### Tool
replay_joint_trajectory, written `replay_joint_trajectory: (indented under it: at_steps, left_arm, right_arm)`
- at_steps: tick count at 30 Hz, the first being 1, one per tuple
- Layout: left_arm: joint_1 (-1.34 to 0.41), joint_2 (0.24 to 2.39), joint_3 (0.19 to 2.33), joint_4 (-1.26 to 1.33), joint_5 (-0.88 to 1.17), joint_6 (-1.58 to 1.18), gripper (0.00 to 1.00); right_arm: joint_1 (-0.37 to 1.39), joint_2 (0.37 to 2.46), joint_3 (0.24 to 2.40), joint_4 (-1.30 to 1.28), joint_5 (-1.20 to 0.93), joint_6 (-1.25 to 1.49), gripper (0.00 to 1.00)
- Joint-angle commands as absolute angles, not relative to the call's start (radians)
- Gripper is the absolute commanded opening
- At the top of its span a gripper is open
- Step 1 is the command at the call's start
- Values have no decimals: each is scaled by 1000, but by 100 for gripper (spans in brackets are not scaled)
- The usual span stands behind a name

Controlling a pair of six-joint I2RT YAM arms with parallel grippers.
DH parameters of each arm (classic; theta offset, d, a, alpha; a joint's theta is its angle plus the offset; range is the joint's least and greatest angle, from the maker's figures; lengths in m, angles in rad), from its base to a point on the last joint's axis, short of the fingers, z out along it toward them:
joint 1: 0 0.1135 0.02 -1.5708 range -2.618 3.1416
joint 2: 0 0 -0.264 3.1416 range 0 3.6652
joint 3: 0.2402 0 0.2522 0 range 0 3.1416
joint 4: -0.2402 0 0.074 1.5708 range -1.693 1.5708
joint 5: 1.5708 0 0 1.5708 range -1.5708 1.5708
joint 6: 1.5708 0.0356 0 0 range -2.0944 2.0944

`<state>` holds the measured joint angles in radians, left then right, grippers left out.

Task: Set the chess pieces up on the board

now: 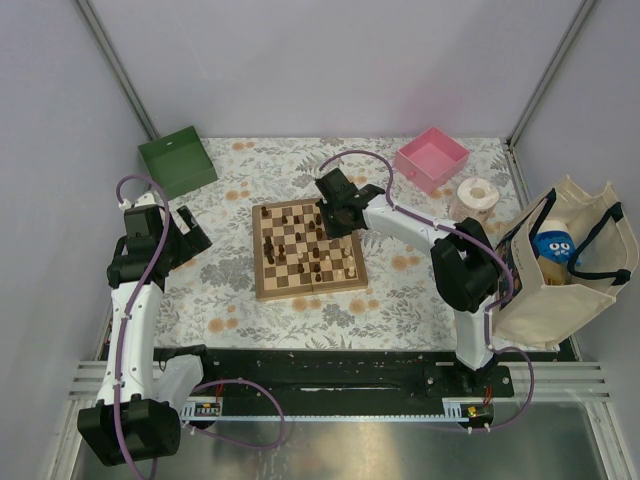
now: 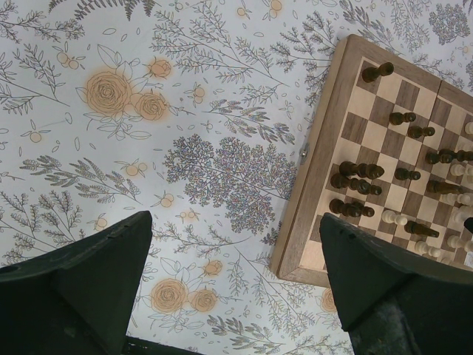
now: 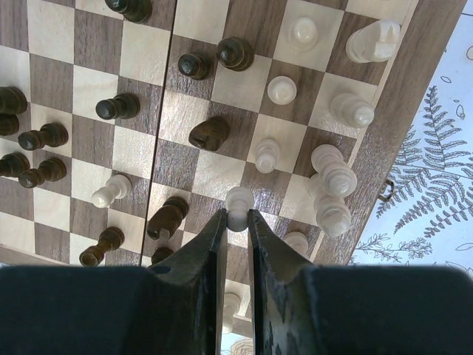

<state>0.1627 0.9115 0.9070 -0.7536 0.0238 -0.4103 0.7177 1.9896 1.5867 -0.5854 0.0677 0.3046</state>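
The board (image 1: 261,286) lies mid-table, with dark and pale chess pieces scattered over its squares. My right gripper (image 1: 334,214) hovers over the board's far right part. In the right wrist view its fingers (image 3: 212,244) are shut on a pale pawn (image 3: 239,202), held above the squares near the board's right edge. Other pale pieces (image 3: 334,185) stand to the right of it, and dark pieces (image 3: 209,132) lie and stand to the left. My left gripper (image 1: 192,232) is open over the cloth, left of the board (image 2: 318,177), with nothing between its fingers.
A green box (image 1: 176,160) stands at the far left and a pink box (image 1: 432,158) at the far right. A toilet paper roll (image 1: 477,193) lies near the pink box. A cream tote bag (image 1: 560,265) with a blue item sits at the right edge.
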Motion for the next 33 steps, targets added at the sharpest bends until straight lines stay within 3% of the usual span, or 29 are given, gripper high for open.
replay_joint_trajectory:
  at_steps: [1,23,33]
  left_arm:
    - [169,904,905,-716,38,-399,99]
    - [169,904,902,-716,38,-399,99]
    - [169,904,902,-716,37,-397,99]
  right_arm:
    - [707,1997,1589,-566,100,324,19]
    - [703,2033,1575,-572,135,330,20]
    - [703,2026,1578,-572,101,324,31]
